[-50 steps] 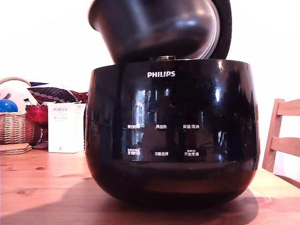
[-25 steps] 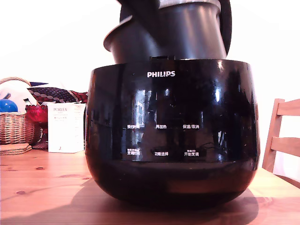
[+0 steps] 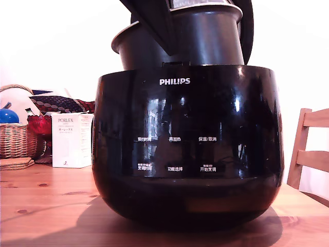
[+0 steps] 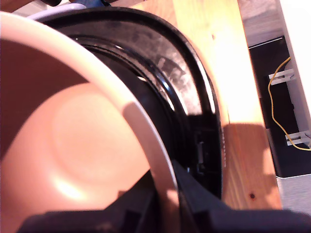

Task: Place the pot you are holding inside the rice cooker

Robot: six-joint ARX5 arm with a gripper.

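One rice cooker (image 3: pixel 187 149) stands on one wooden tabletop (image 3: pixel 46 206), and one pot (image 3: pixel 205 41) sits in its mouth. Its front bears six white button labels in two rows of three. At the exterior view's left there is one wicker basket (image 3: pixel 18 139), one white box (image 3: pixel 72 140), one blue ball (image 3: pixel 7 116) and one red object (image 3: pixel 38 124), perhaps a bowl. One wooden chair (image 3: pixel 311 149) shows at the exterior view's right. The wrist view shows one yellow cable (image 4: pixel 279 102).
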